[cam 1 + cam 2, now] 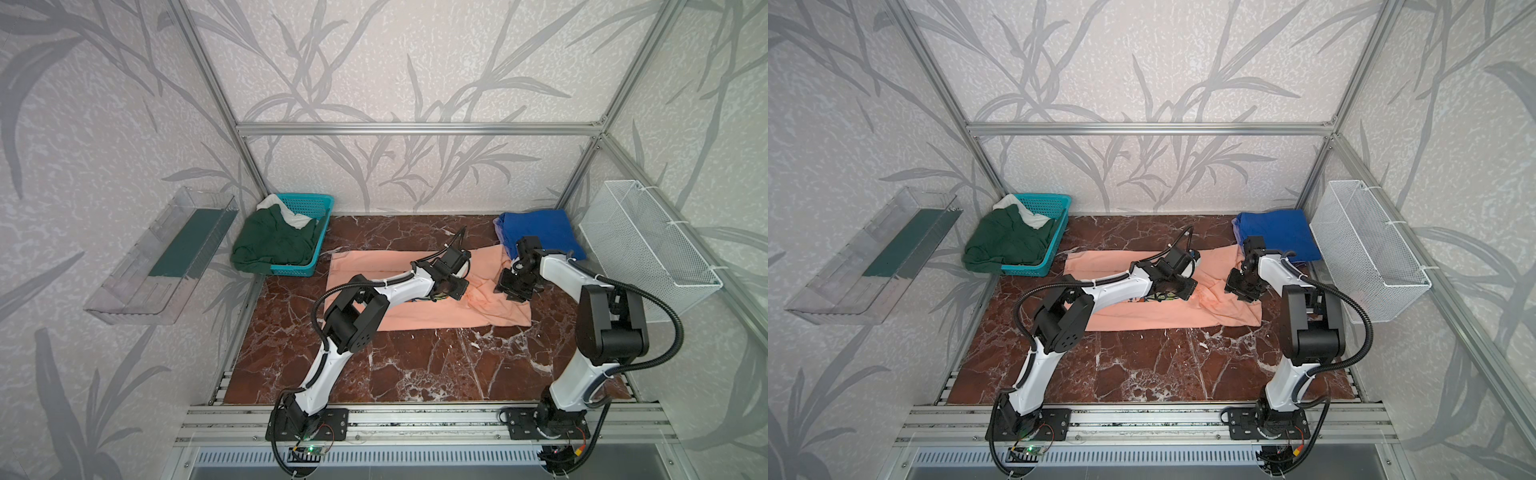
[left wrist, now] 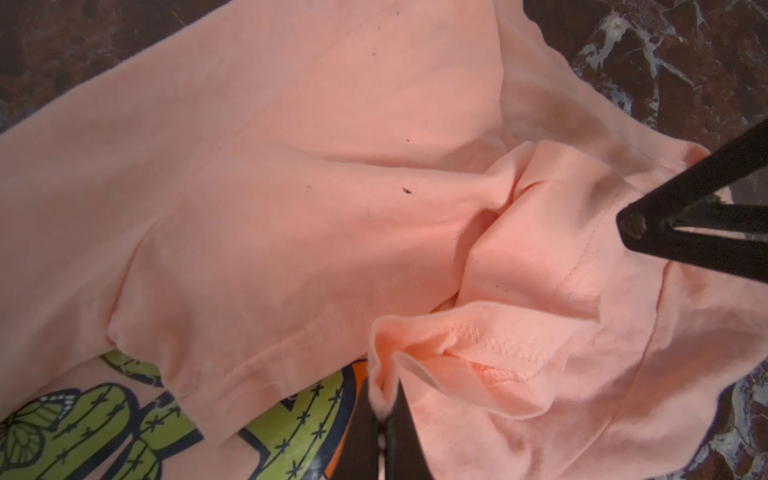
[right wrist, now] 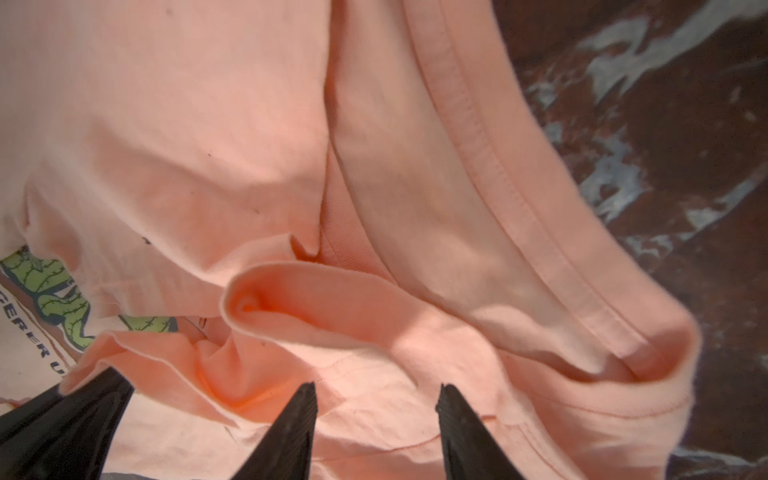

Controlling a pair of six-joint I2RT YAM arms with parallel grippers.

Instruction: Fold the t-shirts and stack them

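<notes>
While the soft peach t-shirt [image 1: 415,318] lies rumpled across the marble table [image 1: 415,365] in both top views, both arms bend low over its right half. Left wrist view: left gripper [image 2: 384,409] pinched tight on a stitched hem fold [image 2: 478,336], too small to make out from above. Right wrist view: right gripper [image 3: 376,399] jaws spread over wrinkly cloth, cactus print [image 3: 54,291] peeking out.
</notes>
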